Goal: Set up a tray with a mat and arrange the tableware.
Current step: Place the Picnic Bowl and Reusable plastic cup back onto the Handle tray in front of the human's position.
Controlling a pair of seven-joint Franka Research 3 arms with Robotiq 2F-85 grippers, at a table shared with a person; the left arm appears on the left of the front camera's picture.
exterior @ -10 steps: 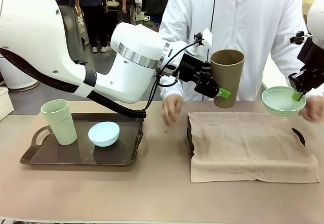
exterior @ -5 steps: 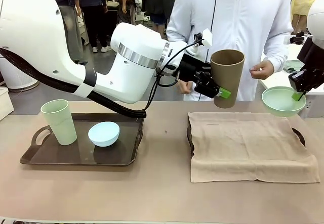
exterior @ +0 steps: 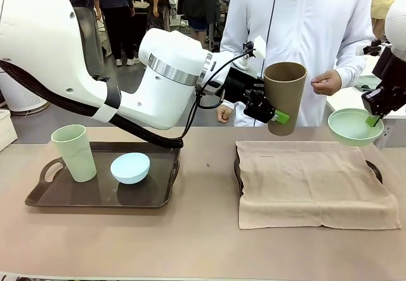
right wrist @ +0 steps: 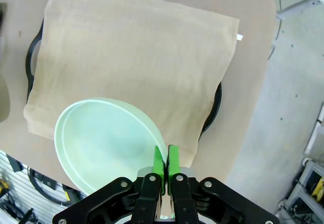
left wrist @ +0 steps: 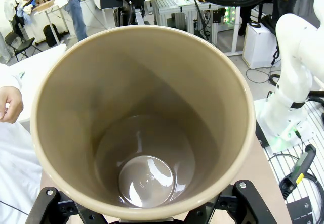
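over the far edge of the cloth (exterior: 314, 179) that covers the right-hand tray (exterior: 375, 170), i hold two pieces in the air. my left claw (exterior: 277, 115) is clamped around the lower wall of the brown cup (exterior: 285, 94), upright with its mouth up, so i judge it can go straight down onto its base. my right claw (exterior: 374, 120) is pinched tight on the rim of the mint bowl (exterior: 354, 127), hollow side up, near the cloth's far right corner. the cloth below lies bare, so nothing blocks either drop, and my claws are well apart. the pale green cup (exterior: 74, 152) and blue bowl (exterior: 130, 167) sit on the other tray (exterior: 101, 196) at my left. a person's hand (exterior: 327, 82) hovers beyond the table, clear of the cloth.
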